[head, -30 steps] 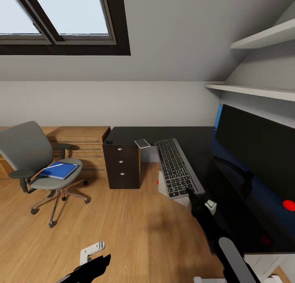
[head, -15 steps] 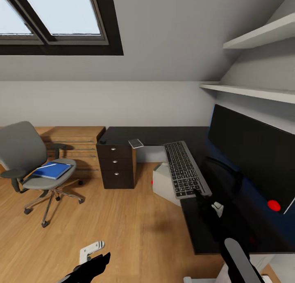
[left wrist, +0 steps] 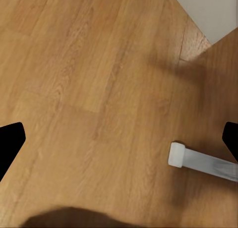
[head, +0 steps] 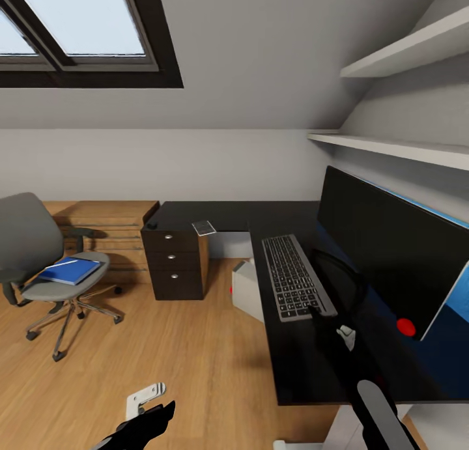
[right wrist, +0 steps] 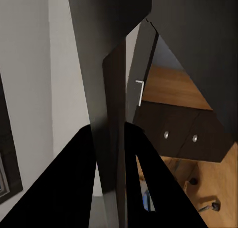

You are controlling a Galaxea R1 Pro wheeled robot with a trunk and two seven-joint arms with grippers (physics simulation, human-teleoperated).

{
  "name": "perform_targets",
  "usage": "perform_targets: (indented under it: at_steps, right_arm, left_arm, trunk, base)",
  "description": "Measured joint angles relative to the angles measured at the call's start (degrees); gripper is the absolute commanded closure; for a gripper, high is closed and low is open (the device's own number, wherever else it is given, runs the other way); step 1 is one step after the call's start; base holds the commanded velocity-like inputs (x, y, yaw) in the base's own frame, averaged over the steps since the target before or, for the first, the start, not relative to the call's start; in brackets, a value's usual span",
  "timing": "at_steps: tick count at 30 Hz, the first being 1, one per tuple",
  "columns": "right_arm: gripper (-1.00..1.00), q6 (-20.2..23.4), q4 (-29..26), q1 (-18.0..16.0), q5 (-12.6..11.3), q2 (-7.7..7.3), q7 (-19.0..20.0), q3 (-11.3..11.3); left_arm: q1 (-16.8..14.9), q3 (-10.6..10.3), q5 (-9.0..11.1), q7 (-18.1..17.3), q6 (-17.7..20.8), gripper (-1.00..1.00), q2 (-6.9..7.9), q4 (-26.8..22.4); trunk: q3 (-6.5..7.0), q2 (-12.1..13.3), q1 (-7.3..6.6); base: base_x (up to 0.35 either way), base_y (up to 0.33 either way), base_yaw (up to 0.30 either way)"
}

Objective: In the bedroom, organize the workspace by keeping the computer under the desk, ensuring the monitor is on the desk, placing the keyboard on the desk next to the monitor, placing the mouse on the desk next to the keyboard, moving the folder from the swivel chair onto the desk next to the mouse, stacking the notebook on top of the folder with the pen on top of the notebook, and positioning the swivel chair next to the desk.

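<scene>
Room: attic bedroom, oak floor, skylight overhead.
Desk [head: 215, 215]: black, L-shaped, drawers at its end.
Keyboard [head: 294, 277]: held above the desk right in front of the monitor [head: 384, 241], not yet set down.
Right gripper [head: 317, 314]: fingers closed around the keyboard's near end, seemingly to set it in place.
Left gripper [left wrist: 119, 139]: spread wide, holding nothing, hanging over the floor, probably kept free.
Folder [head: 68, 270]: blue, on the swivel chair [head: 39, 254], well apart from the desk.
Computer [head: 247, 287]: tucked under the desk.
</scene>
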Motion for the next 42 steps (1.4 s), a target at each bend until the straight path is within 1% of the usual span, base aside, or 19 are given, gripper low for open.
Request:
perform_targets:
  at_steps: [3,7,11,14,18,22,30,34,36,38,40,42]
  right_arm:
    - [1.00,0.00,0.20,-0.01,-0.04,0.00,-0.31,-0.01]
    - [1.00,-0.03,0.30,-0.01,-0.06,-0.01,-2.50,-0.06]
    - [1.00,-0.05,0.30,-0.02,-0.15,0.06,-3.41,-0.11]
    - [1.00,-0.03,0.31,-0.05,-1.00,0.08,-4.78,-0.27]
    - [1.00,-0.08,0.30,-0.10,-2.64,0.08,-6.60,-0.32]
    - [1.00,-0.15,0.29,-0.10,-3.24,0.08,-7.03,-0.32]
    - [1.00,-0.22,0.35,-0.11,-3.47,0.16,-7.21,-0.36]
    - [1.00,-0.19,0.47,-0.10,-3.45,0.22,-7.32,-1.44]
    - [1.00,-0.19,0.63,-0.10,-3.49,0.24,-7.51,-1.70]
    - [1.00,-0.18,0.68,-0.10,-4.22,0.25,-7.61,-1.83]
    - [1.00,-0.16,0.70,-0.11,-5.70,0.22,-7.64,-1.87]
    - [1.00,-0.11,0.80,-0.10,-7.89,0.18,-7.66,-1.90]
  left_arm:
    - [0.00,0.06,0.04,0.00,0.00,-1.00,0.00,-0.01]
    - [0.00,0.09,0.07,-0.01,0.00,-1.00,0.20,-0.02]
    - [0.00,0.11,0.07,0.00,0.00,-1.00,0.25,-0.06]
    - [0.00,0.27,0.07,-0.01,0.00,-1.00,0.26,-0.14]
    - [0.00,1.16,0.07,-0.08,0.00,-1.00,0.25,-0.18]
    - [0.00,1.36,0.07,-0.10,0.00,-1.00,0.24,-0.20]
    - [0.00,1.46,0.07,-0.11,0.00,-1.00,0.26,-0.23]
    - [0.00,1.62,0.10,-0.05,-0.03,-1.00,0.26,-0.21]
    - [0.00,2.13,0.12,-0.09,-0.06,-1.00,0.26,-0.19]
    - [0.00,2.62,0.14,-0.18,-0.08,-1.00,0.24,-0.18]
    - [0.00,3.04,0.15,-0.28,-0.09,-1.00,0.25,-0.17]
    - [0.00,3.73,0.19,-0.33,-0.09,-1.00,0.26,-0.17]
  trunk:
    - [0.00,0.00,0.00]
    - [0.00,0.00,0.00]
    - [0.00,0.00,0.00]
    - [0.00,0.00,0.00]
    - [0.00,0.00,0.00]
    - [0.00,0.00,0.00]
    - [0.00,0.00,0.00]
    - [0.00,0.00,0.00]
    - [0.00,0.00,0.00]
    - [0.00,0.00,-0.01]
    - [0.00,0.00,-0.02]
    - [0.00,0.00,-0.01]
  base:
    - [0.000,-0.019,0.000]
    - [0.000,-0.004,0.000]
    - [0.000,0.000,0.000]
    - [0.000,0.000,0.000]
    - [0.000,0.000,0.000]
    - [0.000,0.000,0.000]
    - [0.000,0.000,0.000]
    - [0.000,0.000,0.000]
    - [0.043,-0.014,0.000]
    - [0.162,-0.094,0.000]
    - [0.197,-0.124,0.000]
    - [0.108,-0.071,0.000]
